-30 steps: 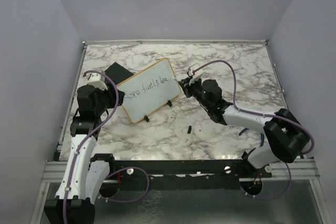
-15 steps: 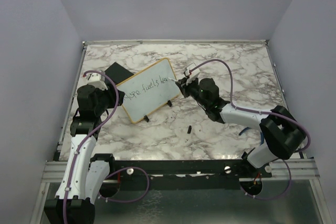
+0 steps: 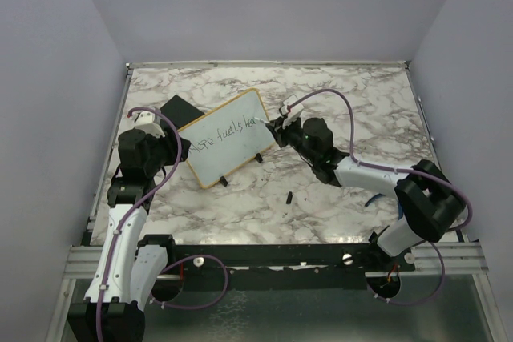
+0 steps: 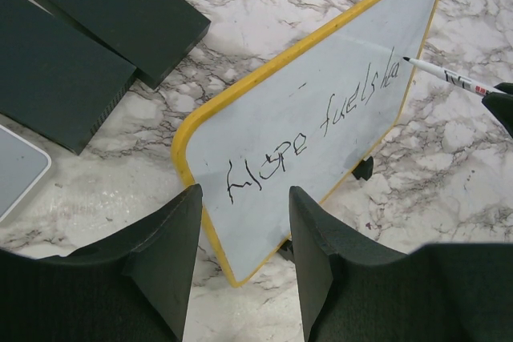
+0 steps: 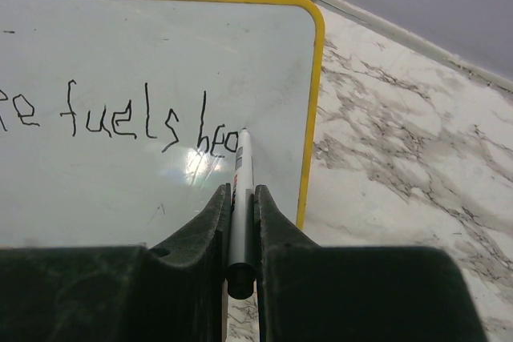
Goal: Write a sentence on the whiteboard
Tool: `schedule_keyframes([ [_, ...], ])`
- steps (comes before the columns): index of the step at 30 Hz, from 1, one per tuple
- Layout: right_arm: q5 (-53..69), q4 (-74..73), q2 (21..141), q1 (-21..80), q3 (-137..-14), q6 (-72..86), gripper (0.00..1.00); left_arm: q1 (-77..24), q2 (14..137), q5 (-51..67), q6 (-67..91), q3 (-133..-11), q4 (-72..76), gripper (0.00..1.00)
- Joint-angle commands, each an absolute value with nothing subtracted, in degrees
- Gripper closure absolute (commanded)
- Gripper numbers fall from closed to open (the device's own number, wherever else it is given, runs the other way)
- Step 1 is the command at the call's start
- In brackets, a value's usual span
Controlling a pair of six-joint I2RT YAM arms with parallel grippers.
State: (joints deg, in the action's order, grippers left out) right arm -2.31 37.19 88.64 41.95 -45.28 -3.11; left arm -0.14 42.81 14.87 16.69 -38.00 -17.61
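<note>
Right wrist shows right claw (image 5: 241, 194) pinching the marker (image 5: 242, 158).

A table (image 3: 361, 102) with a white marble-patterned top veined in grey fills the middle of the scene. A thin pale metal strip (image 3: 264, 63) runs along its far edge, and a silver metal rail (image 3: 264, 255) runs along its near edge. Plain pale lavender-grey walls close it in: a back wall (image 3: 264, 6), a left wall (image 3: 48, 102) and a right wall (image 3: 473, 62). The light is soft and even.
</note>
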Motion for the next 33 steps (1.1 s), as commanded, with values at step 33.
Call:
schedule_keyframes([
  [33,-5.79,36.92,89.41,42.61,-45.6,-3.88,0.99,-0.51,42.36,14.81,16.66,-37.53,-16.68,0.5],
])
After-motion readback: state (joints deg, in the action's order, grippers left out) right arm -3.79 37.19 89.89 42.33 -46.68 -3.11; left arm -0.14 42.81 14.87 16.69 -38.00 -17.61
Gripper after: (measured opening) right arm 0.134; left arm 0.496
